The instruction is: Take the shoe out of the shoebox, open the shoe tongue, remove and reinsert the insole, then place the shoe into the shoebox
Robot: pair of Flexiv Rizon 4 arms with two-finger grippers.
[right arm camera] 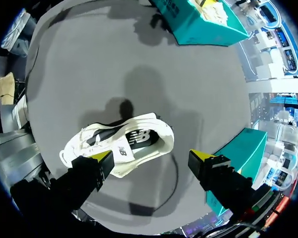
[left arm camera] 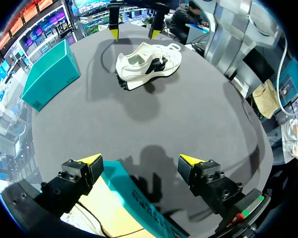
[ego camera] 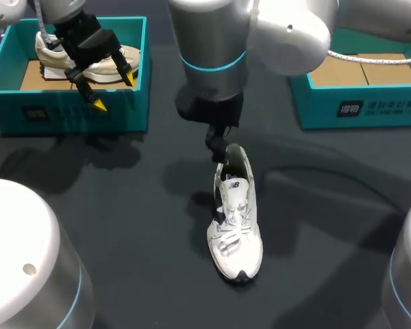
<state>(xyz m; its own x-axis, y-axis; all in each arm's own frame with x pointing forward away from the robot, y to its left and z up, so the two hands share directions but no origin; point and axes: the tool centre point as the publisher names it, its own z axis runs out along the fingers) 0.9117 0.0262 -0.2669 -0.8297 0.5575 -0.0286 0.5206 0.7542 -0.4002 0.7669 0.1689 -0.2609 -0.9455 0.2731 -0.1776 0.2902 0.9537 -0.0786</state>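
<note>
Near the middle of the table stands the white shoe, out of any box, upright on its sole. Its toe points to the near edge and its heel to the far edge. The laces are white, with dark panels along the sides.

My right gripper hangs just over the shoe's heel end. Its jaws are spread wide, one yellow tip to each side of the heel and collar. In the right wrist view I see no finger touching the shoe. My right arm comes in from the far right corner and reaches past the middle of the table.

At the far left corner sits a teal shoebox, open at the top. A beige shoe lies inside it on tan card, its sole toward the near wall. My left gripper hangs over this box, above its near wall. Its jaws are also spread wide and hold nothing. One yellow tip is over the box's front edge, the other by the box's near right corner. From the left wrist view, the white shoe is well ahead of these fingers, across bare table, with my right gripper above it.

At the far right corner sits a second teal box, open, with tan card showing inside.
</note>
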